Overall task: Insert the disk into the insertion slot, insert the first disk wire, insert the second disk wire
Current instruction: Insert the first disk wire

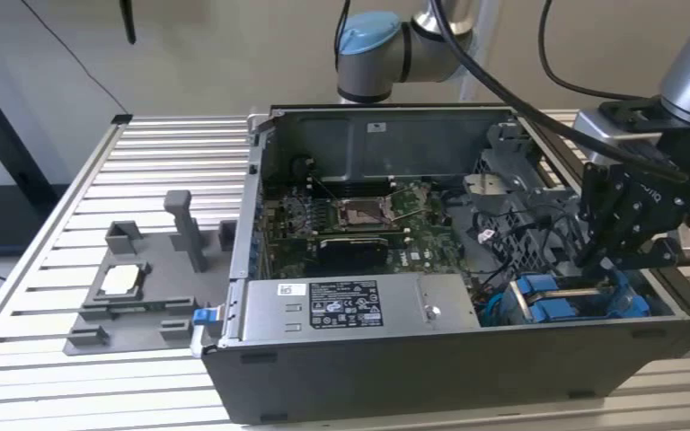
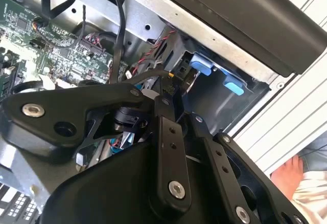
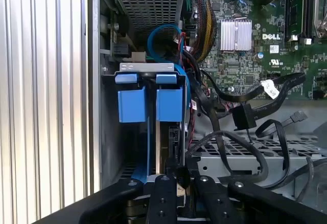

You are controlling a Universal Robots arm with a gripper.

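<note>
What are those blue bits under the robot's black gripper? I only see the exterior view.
Observer: In the first wrist view, they belong to the flat silver-grey, blue-framed disk, sitting inside the dark grey insertion slot, with the gripper close by.
Operator: Any wires there?
Observer: A thin blue cable loops just past the disk's end.
Operator: Anybody around?
Observer: The second wrist view shows what looks like a person's hand past the edge of the slatted metal table.
</note>
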